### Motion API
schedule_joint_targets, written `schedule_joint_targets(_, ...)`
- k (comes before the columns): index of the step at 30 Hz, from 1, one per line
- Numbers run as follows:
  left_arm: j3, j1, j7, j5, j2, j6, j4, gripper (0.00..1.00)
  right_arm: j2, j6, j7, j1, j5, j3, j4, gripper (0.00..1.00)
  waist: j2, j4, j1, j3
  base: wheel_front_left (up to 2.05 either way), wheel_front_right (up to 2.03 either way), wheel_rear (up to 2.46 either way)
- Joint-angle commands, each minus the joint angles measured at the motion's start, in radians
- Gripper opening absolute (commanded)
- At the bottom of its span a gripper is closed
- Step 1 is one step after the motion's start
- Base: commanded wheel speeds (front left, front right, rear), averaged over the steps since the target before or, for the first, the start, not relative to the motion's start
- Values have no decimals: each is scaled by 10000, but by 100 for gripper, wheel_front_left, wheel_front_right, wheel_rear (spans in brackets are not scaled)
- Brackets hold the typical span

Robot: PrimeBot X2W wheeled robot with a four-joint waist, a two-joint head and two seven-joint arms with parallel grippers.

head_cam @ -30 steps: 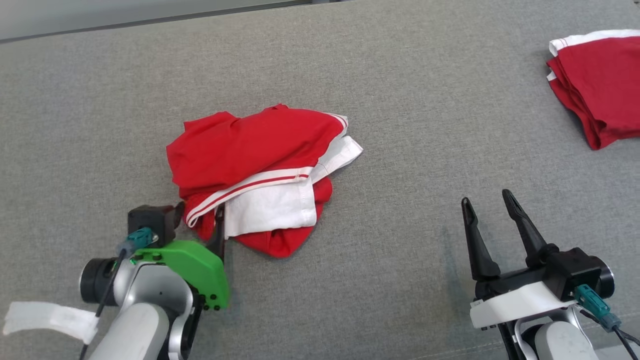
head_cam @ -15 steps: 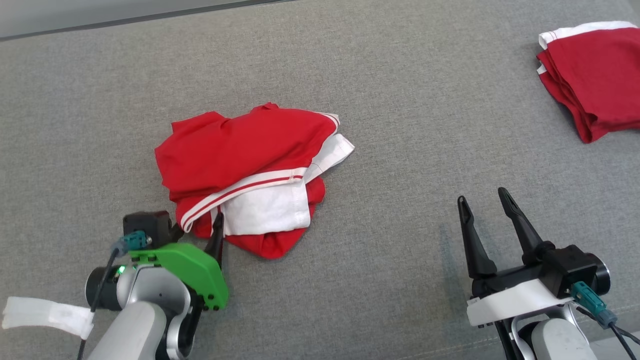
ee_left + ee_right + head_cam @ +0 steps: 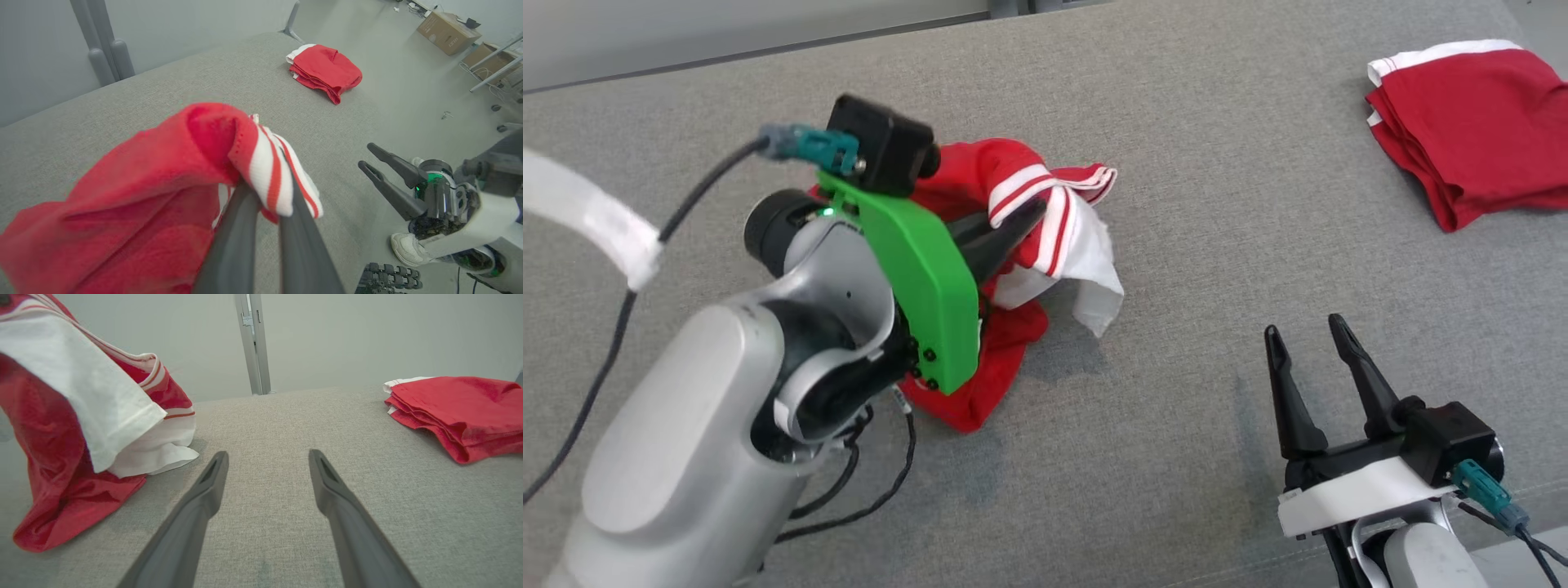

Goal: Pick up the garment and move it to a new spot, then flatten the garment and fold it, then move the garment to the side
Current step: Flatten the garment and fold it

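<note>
Garment (image 3: 1013, 331) inside left claw (image 3: 1031, 211), partly aloft

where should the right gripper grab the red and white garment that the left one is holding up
Probably the loose white flap hanging on the right side of the garment, coming in level from the right with the open right gripper. It droops free of the red bulk, clear of the left gripper and its pinch on the striped band.

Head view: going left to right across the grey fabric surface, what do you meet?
Crumpled red and white garment, held in the left hand → right hand, its two dark fingers apart → folded red garment with white trim.
</note>
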Motion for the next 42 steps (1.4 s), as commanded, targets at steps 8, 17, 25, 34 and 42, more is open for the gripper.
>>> schedule_joint_targets(8, -195, -3429, 4417, -1575, -623, 1613, 182, 0, -24, -14, -29, -525, 953, 824, 327, 100, 0, -790, 0, -199, 0, 0, 0)
schedule_joint_targets(17, 550, -6276, 4181, -1306, -2077, 2919, 2242, 0, -24, -12, -29, -594, 1370, 1043, 447, 100, 0, -1594, 0, -140, 0, 0, 0)
schedule_joint_targets(25, 1607, -7842, 2090, -1401, -2658, 4405, 4158, 0, -21, -12, -29, -393, 1493, 1018, 561, 100, 0, -1831, 0, -105, 0, 0, 0)
schedule_joint_targets(34, 2116, -5361, 2264, -1413, -818, 4716, 4036, 0, -24, -12, -29, -417, 1284, 838, 619, 100, 0, -1231, 0, -35, 0, 0, 0)
schedule_joint_targets(42, 3956, -287, 1659, -2520, 263, 4864, 1430, 0, -24, -12, -29, -484, 731, 624, 649, 100, 0, -242, 0, 182, 0, 0, 0)
